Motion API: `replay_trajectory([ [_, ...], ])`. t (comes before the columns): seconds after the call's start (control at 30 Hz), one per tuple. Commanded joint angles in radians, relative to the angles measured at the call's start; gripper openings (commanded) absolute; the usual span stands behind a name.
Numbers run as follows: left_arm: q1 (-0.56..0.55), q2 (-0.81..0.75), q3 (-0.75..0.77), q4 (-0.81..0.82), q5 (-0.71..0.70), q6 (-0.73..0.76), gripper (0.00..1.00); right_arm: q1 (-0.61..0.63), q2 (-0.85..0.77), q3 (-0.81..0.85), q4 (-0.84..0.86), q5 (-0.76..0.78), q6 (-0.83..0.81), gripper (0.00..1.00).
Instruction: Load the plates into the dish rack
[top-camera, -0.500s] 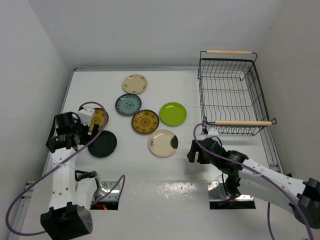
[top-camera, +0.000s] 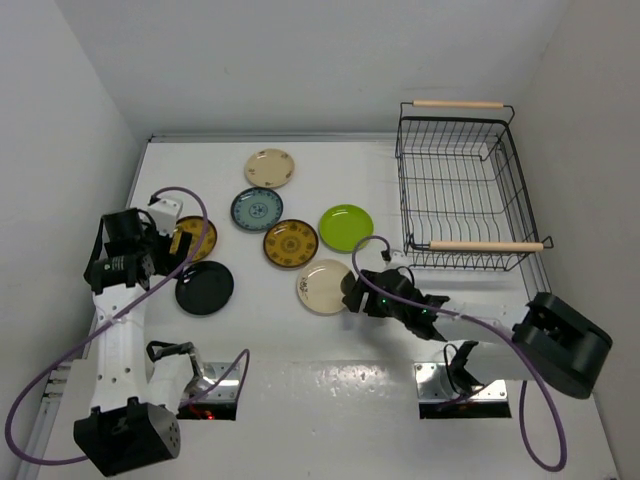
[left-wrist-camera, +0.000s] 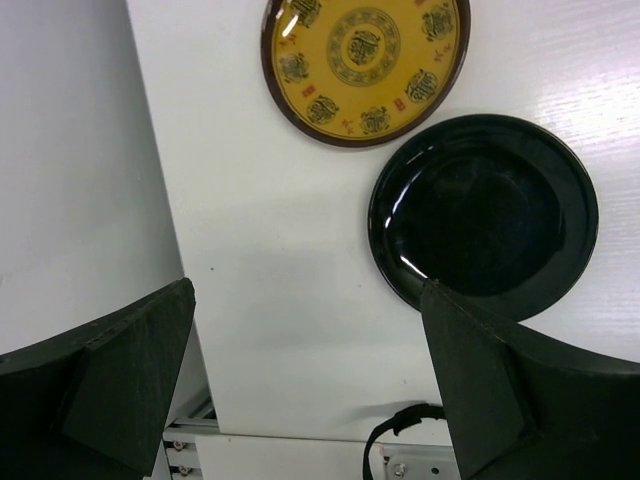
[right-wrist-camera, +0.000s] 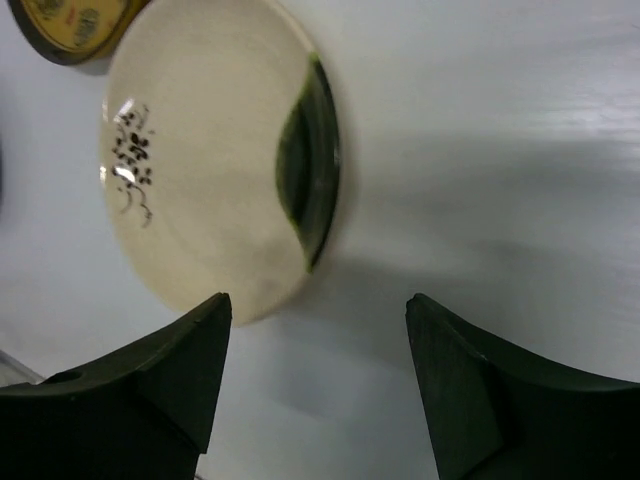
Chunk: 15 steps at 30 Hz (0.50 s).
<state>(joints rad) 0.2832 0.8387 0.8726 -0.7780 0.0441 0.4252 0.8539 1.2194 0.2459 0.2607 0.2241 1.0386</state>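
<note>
Nearest to the bases, the right gripper (right-wrist-camera: 315, 305) hangs low over the table (top-camera: 270, 330). Its jaws are apart at a middle width, with nothing between them. The cream plate with the dark patch (right-wrist-camera: 205, 165) lies flat just ahead of the jaws and is not yet touched. Probably the gripper is placed there to take this plate by its rim on the dark side.

On the other side, the left gripper (left-wrist-camera: 308, 290) has its jaws fully wide and empty above bare table. The black plate (left-wrist-camera: 483, 215) and one brown-and-yellow plate (left-wrist-camera: 365, 65) lie close together just beyond it.

Further away lie the second brown-and-yellow plate (top-camera: 291, 243), the lime green plate (top-camera: 346, 228), the blue patterned plate (top-camera: 257, 209) and the beige plate (top-camera: 269, 168). All are flat and apart, which leaves each rim free for a grip.

The dish rack (top-camera: 460, 190) stands at the far right. No plate shows in it, so the loading seems not yet begun.
</note>
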Motion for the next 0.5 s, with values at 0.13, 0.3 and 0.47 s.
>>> replay_trajectory([
  [0.13,-0.019,0.033,0.039,-0.001,-0.001,0.017,0.99,-0.01,0.192,0.107,0.002,-0.017,0.123,0.55],
  [0.3,-0.029,0.033,0.039,-0.001,-0.019,0.017,0.99,-0.024,0.279,0.087,0.046,-0.009,0.172,0.26],
  [0.47,-0.038,0.042,0.029,-0.001,-0.029,0.017,0.99,-0.018,0.298,0.092,0.057,-0.023,0.098,0.0],
])
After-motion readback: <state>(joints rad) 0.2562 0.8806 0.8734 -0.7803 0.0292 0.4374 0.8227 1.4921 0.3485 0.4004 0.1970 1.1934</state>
